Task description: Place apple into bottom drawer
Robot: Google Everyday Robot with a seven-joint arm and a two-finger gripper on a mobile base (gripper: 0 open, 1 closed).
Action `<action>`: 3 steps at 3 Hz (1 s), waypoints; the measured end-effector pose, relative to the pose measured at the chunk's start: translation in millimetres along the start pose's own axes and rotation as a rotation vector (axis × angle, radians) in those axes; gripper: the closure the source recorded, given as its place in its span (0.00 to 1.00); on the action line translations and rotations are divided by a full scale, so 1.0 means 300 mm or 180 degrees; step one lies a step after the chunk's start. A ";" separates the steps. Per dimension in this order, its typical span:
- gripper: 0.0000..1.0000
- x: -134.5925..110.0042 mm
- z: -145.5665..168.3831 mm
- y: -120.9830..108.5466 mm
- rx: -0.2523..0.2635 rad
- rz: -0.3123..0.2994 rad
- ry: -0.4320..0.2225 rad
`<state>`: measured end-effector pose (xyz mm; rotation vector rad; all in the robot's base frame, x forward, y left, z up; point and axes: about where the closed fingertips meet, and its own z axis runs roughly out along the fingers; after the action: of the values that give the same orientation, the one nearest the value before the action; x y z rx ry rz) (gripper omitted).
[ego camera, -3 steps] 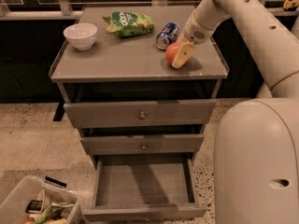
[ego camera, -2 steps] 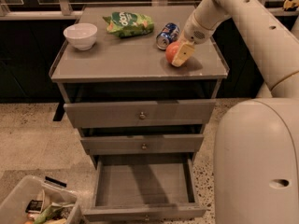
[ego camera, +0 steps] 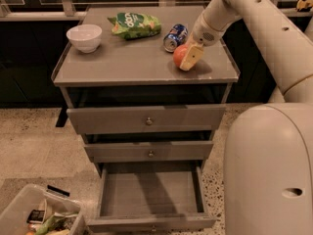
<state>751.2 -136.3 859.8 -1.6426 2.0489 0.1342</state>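
Observation:
The red-orange apple (ego camera: 180,55) sits on the right part of the grey cabinet top (ego camera: 127,58), just in front of the blue can (ego camera: 175,37). My gripper (ego camera: 188,58) reaches down from the upper right and is at the apple, with a pale finger (ego camera: 191,57) lying against its right side. The bottom drawer (ego camera: 149,196) is pulled out below and shows a plain grey inside with nothing in it.
A white bowl (ego camera: 84,37) and a green chip bag (ego camera: 135,24) lie at the back of the top. The two upper drawers (ego camera: 146,121) are pushed in. A clear bin (ego camera: 34,214) with odds and ends stands on the floor at lower left. My pale base (ego camera: 269,170) fills the lower right.

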 end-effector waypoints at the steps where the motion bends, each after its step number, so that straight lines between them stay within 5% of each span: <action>1: 1.00 0.000 0.000 0.000 -0.0001 -0.0001 0.0000; 3: 1.00 0.026 -0.001 0.040 -0.0039 -0.0117 0.0073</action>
<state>738.9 -140.1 853.8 -1.6956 2.0375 0.1161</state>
